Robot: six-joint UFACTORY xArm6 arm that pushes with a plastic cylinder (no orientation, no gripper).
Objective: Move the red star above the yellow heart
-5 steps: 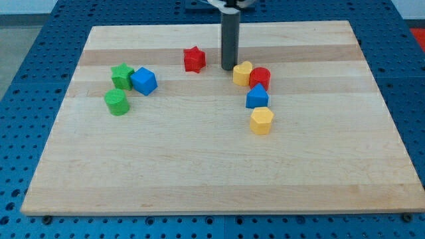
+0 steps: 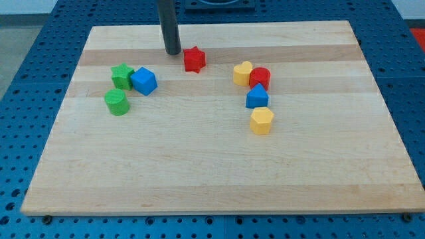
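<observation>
A: What lies on the pale, grained wooden counter [image 2: 199, 172]?

B: A small red star-shaped block [image 2: 194, 59], matte and knobbly, is the thing to be moved. My tip [image 2: 172, 52], the end of a smooth dark rod, sits just to the star's left, slightly higher in the view, with a small gap between them. There is no hand on this arm, so nothing is grasped.

A: And the rest?

B: Right of the star lies a yellow heart-shaped block [image 2: 242, 72], touching a red rounded block [image 2: 260, 78] on its far side. Below those sit a blue block with a pointed top [image 2: 257, 97] and a yellow faceted block [image 2: 261, 120]. Left of and lower than the star: a green star-shaped block [image 2: 122, 76] touching a blue faceted block [image 2: 143, 81], then a green rounded block [image 2: 117, 101].

A: Anything between star and heart?

B: Only bare wood.
</observation>
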